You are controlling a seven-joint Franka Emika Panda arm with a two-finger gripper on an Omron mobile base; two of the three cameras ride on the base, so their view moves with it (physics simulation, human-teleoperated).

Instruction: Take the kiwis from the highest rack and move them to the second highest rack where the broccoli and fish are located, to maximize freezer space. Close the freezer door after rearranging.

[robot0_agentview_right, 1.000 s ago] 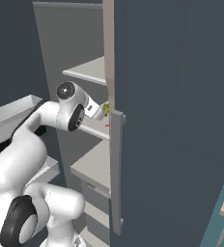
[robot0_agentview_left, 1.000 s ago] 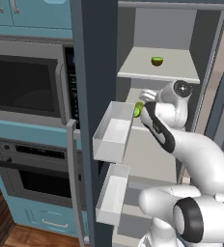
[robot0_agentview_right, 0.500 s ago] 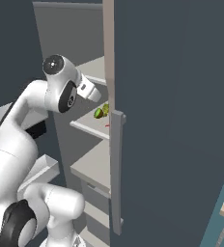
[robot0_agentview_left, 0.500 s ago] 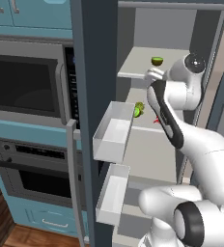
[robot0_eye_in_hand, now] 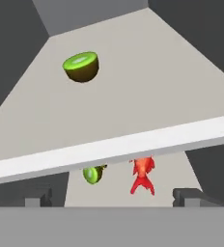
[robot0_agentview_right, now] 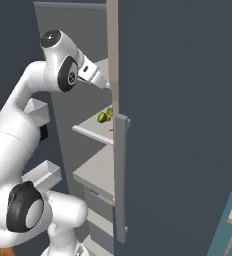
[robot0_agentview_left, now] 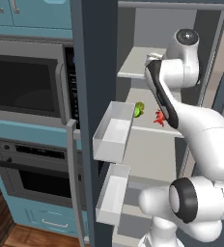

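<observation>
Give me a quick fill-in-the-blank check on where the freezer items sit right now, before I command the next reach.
1. The halved kiwi lies on the ____ rack.
2. The fish on the second highest rack is coloured ____.
3. Beside the fish on that rack lies a green ____.
4. The freezer door stands ____.

Missing words: highest; red; kiwi; open

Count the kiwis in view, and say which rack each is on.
2. One kiwi half sits alone on the highest rack. A second kiwi lies on the second highest rack, beside the fish. The upper board's edge may hide more there.
</observation>
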